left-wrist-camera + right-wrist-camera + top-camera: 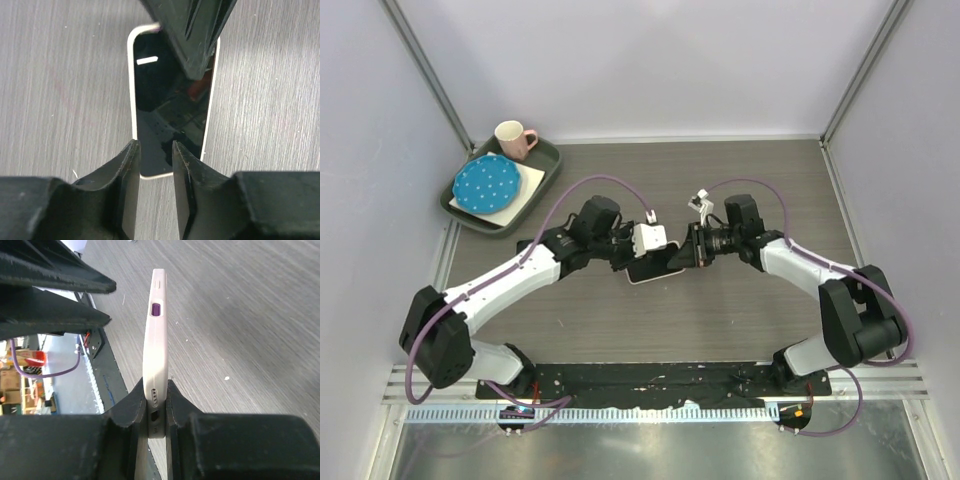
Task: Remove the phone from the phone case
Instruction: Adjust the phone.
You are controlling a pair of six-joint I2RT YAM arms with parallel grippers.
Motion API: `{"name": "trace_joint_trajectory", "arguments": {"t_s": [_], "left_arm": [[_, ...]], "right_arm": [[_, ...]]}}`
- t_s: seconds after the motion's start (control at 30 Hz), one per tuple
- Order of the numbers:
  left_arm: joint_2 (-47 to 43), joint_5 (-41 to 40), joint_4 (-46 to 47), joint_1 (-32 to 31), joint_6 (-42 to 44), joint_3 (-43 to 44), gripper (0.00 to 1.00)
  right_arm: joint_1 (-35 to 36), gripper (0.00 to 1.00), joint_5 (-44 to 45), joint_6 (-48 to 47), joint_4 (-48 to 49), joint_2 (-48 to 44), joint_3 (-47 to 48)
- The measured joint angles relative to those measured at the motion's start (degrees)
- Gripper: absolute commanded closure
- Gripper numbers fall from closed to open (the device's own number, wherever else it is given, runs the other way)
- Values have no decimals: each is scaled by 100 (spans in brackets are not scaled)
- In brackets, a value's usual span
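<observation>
The phone (165,100) shows its dark screen inside a cream phone case (132,90) over the wooden table. My right gripper (159,390) is shut on one end of the cased phone (154,340), one finger on each face, with the case's purple button (155,310) facing the camera. From above, the phone (655,270) lies between both arms, and the right gripper (684,256) holds its right end. My left gripper (155,147) hovers over the opposite end, jaws a narrow gap apart with nothing between them. From above, the left gripper (642,260) sits at the phone's left end.
A dark green tray (548,160) at the back left holds a blue dotted plate (487,184), a pink mug (513,138) and a white napkin. Pale walls close in both sides and the back. A black rail (650,378) runs along the near edge.
</observation>
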Motion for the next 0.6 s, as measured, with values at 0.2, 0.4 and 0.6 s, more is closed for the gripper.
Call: {"name": "trace_joint_trajectory", "arguments": {"t_s": [0.2, 0.4, 0.6], "left_arm": [[-256, 404, -101, 415, -278, 111, 41], [-369, 1003, -177, 634, -507, 208, 34], [-356, 1716, -503, 715, -608, 236, 30]], "right_arm": [[-142, 99, 160, -780, -728, -564, 197], [-118, 99, 280, -2055, -1954, -1088, 721], [-55, 99, 509, -3333, -3139, -1834, 981]]}}
